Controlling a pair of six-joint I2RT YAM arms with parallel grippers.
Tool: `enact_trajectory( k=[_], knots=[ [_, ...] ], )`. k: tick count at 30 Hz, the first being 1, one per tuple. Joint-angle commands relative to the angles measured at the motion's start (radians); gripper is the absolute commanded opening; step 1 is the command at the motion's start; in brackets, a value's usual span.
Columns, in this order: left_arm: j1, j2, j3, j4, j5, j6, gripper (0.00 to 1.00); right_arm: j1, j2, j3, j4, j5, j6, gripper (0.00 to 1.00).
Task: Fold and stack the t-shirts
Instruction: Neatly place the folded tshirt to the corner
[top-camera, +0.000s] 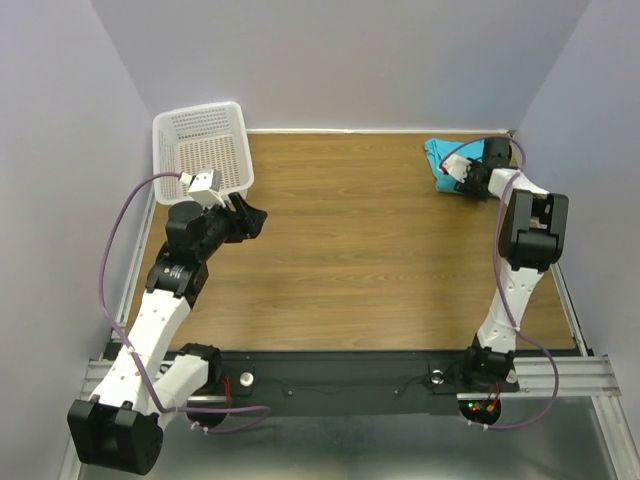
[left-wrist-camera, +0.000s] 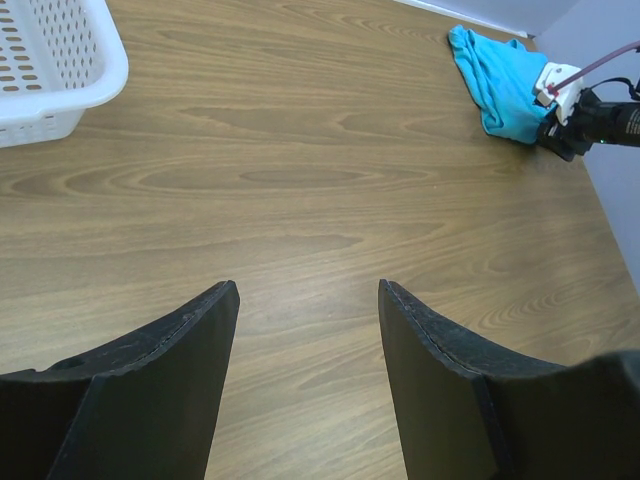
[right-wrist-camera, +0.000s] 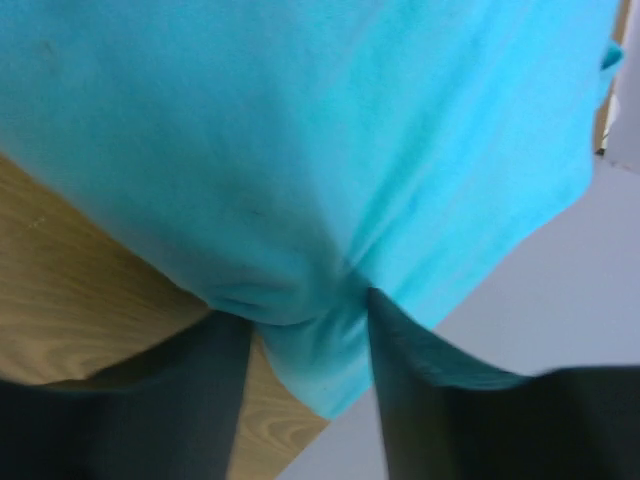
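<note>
Blurred t-shirt (right-wrist-camera: 300, 150) cropped by right wrist view's edges; basket (left-wrist-camera: 50, 105) cut off in left wrist view

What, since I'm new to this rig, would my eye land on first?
The turquoise t-shirt, bunched in the far right corner of the table, a fold lying between the right fingers. Next, the white perforated basket at the far left, with the left fingers spread open over bare wood beside it.
</note>
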Motion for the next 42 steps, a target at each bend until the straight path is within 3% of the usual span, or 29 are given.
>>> enact_trajectory(
  k=[1, 6, 10, 11, 12, 17, 20, 23, 28, 31, 34, 42],
  knots=[
    [0.004, -0.024, -0.006, 0.051, 0.011, 0.007, 0.69, -0.01, -0.112, -0.026, 0.014, -0.079, -0.038, 0.61],
    [0.007, -0.035, 0.014, 0.042, 0.017, 0.019, 0.69, -0.01, -0.312, -0.132, 0.011, -0.194, 0.094, 0.7],
    [0.005, -0.053, 0.045, 0.037, -0.007, 0.039, 0.69, -0.013, -0.488, -0.172, 0.012, -0.268, 0.354, 0.88],
    [0.005, -0.059, 0.063, 0.034, -0.022, 0.045, 0.7, -0.01, -0.558, -0.178, 0.012, -0.289, 0.498, 0.98],
    [0.005, -0.062, 0.073, 0.028, -0.032, 0.053, 0.71, -0.011, -0.589, -0.186, 0.012, -0.294, 0.581, 1.0],
    [0.007, -0.073, 0.136, 0.004, -0.096, 0.096, 0.78, -0.011, -0.753, -0.29, -0.02, -0.283, 1.086, 1.0],
    [0.008, -0.073, 0.159, -0.019, -0.133, 0.114, 0.8, -0.011, -0.821, -0.386, -0.041, -0.36, 1.197, 1.0],
    [0.007, -0.07, 0.156, -0.033, -0.168, 0.125, 0.81, -0.011, -0.918, -0.434, -0.041, -0.397, 1.266, 1.0],
    [0.008, -0.055, 0.11, -0.059, -0.26, 0.136, 0.82, -0.039, -0.995, -0.493, -0.052, -0.264, 1.375, 1.0],
    [0.008, -0.052, 0.093, -0.081, -0.325, 0.11, 0.87, -0.042, -1.019, -0.534, -0.051, -0.129, 1.383, 1.0],
    [0.008, -0.055, 0.077, -0.089, -0.365, 0.083, 0.99, -0.042, -1.041, -0.56, -0.052, -0.066, 1.374, 1.0],
    [0.008, -0.084, 0.042, -0.055, -0.282, 0.056, 0.99, -0.042, -1.134, -0.634, -0.049, 0.065, 1.413, 1.0]
  ],
)
